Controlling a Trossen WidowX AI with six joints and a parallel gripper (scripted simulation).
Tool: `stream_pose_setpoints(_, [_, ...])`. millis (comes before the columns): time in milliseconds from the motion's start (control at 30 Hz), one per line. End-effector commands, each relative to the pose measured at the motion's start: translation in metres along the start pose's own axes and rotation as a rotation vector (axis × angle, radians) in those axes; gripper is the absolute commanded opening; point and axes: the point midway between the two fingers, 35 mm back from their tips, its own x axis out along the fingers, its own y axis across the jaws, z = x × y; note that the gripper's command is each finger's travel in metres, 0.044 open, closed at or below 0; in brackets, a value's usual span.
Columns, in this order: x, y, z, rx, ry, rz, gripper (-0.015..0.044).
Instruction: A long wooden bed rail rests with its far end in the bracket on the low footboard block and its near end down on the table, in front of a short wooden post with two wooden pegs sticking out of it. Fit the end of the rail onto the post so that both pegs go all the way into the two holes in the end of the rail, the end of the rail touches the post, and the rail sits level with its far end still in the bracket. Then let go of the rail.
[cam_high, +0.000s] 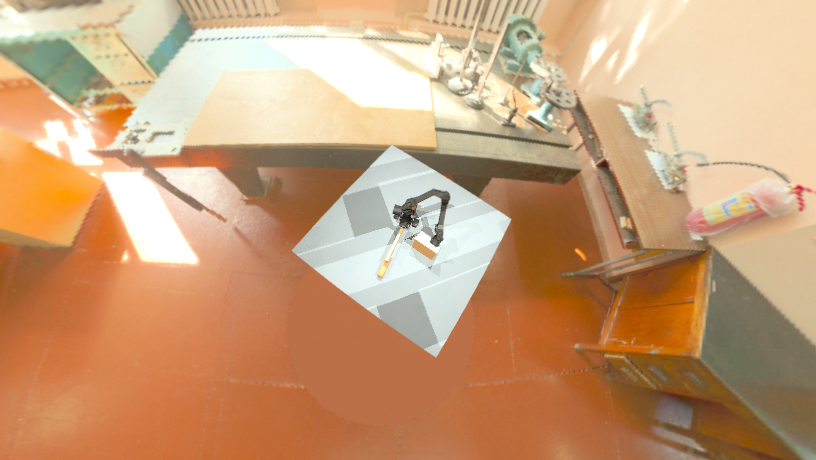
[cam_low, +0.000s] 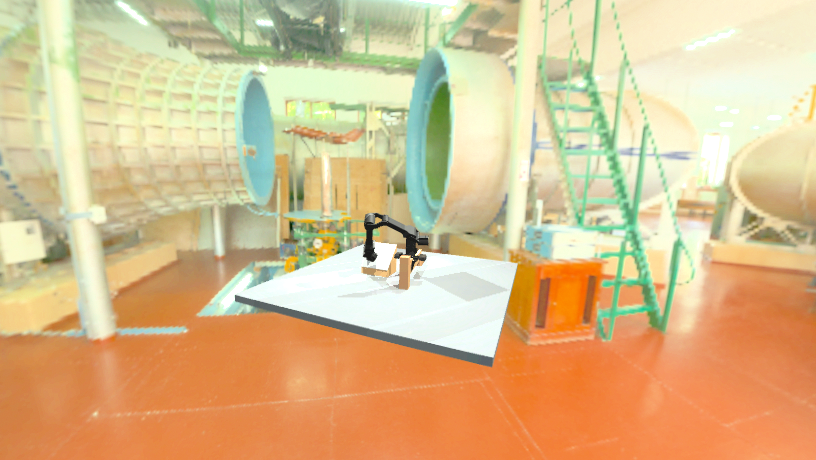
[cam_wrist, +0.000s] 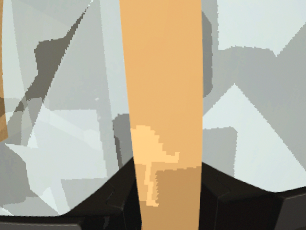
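A long, pale orange wooden rail (cam_wrist: 162, 95) runs up the middle of the wrist view, smooth and straight-sided. The black claw (cam_wrist: 166, 218) at the bottom is clamped on its sides. In the top view it lies diagonally, centre frame, on the pale grey counter (cam_high: 354, 274).

Glossy orange-red floor (cam_low: 342, 411) — a green staircase (cam_low: 617, 188) and big blue-rimmed cylinders (cam_low: 457, 137) behind.

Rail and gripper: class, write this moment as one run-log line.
gripper: shut on rail | rail: lengthwise between fingers | seating on post: cannot tell
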Motion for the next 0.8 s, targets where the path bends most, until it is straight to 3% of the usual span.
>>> stream_pose_setpoints(0, [-0.0018, -0.0006, -0.0012, -0.001, 0.004, -0.006, 0.0000])
stream_pose_setpoints(767, [-0.0055, -0.0008, -0.0064, -0.001, 0.004, -0.006, 0.0000])
